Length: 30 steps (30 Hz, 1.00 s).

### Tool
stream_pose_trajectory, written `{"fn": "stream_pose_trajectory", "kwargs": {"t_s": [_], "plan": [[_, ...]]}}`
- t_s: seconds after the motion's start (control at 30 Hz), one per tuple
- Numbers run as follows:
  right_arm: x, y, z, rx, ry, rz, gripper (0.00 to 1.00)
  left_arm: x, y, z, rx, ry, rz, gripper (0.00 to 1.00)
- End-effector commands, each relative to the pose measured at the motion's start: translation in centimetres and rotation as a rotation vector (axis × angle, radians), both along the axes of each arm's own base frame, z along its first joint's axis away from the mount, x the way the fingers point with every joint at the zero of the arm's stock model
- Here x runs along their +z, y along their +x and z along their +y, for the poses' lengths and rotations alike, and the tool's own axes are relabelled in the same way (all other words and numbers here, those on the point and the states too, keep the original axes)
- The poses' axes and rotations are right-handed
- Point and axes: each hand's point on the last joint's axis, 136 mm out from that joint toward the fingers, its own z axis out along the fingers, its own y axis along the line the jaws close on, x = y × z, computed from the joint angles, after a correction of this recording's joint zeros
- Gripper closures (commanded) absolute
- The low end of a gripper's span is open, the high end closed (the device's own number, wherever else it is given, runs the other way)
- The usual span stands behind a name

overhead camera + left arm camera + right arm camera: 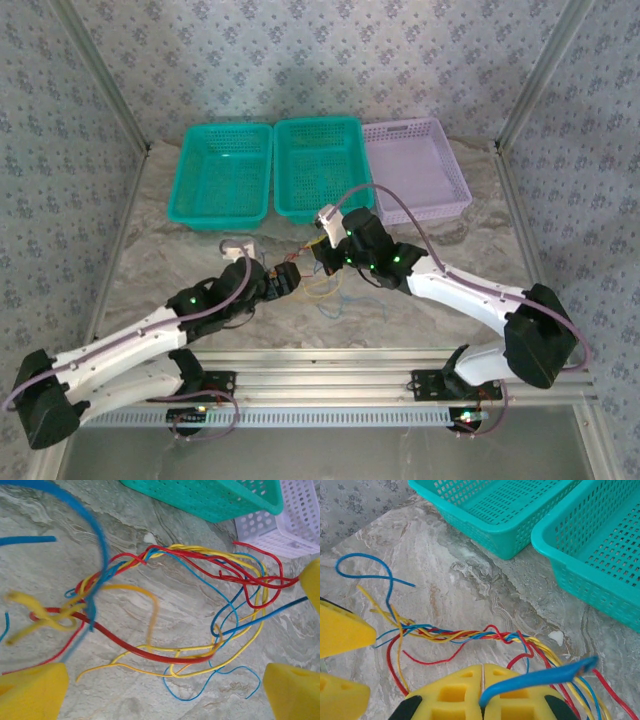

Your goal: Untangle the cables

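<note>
On the table [180, 270] — cables [465, 636], red-yellow-blue tangle

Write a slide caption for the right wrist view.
Shut right tool holds a blue cable; twisted cables lie near two green baskets.

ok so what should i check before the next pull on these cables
1. Left jaws open: ok, spread wide above the cables.
2. Right jaws shut on blue cable: ok, it runs out between them.
3. Twist undone: not ok, red, yellow and blue strands are plaited.
4. Baskets out of the way: ok, apart from the cables.
5. Blue cable free of other loops: cannot tell.
</note>
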Motion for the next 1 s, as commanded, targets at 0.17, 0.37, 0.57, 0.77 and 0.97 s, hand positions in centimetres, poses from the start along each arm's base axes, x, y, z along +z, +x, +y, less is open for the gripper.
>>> {"fn": "stream_pose_trajectory", "kwargs": {"t_s": [0.17, 0.37, 0.57, 0.77, 0.97], "plan": [[3.0, 0.5, -0.3, -0.012, 0.066, -0.074, 1.0, -1.4, 0.2, -0.7, 0.013, 0.077, 0.059, 0.04], [4.0, 0.1, -0.1, 0.019, 0.098, -0.079, 1.0, -2.3, 0.5, -0.2, 0.048, 0.148, 0.094, 0.09], [4.3, -0.4, 0.2, 0.046, 0.11, -0.073, 1.0, -2.3, 1.2, -0.7, 0.066, 0.16, 0.097, 0.15], [4.6, -0.7, 0.1, 0.063, 0.111, -0.072, 1.0, -2.0, 1.6, -1.0, 0.077, 0.156, 0.089, 0.32], [4.7, -0.8, 0.2, 0.076, 0.119, -0.068, 1.0, -1.7, 1.8, -0.8, 0.092, 0.159, 0.075, 0.45]]}}
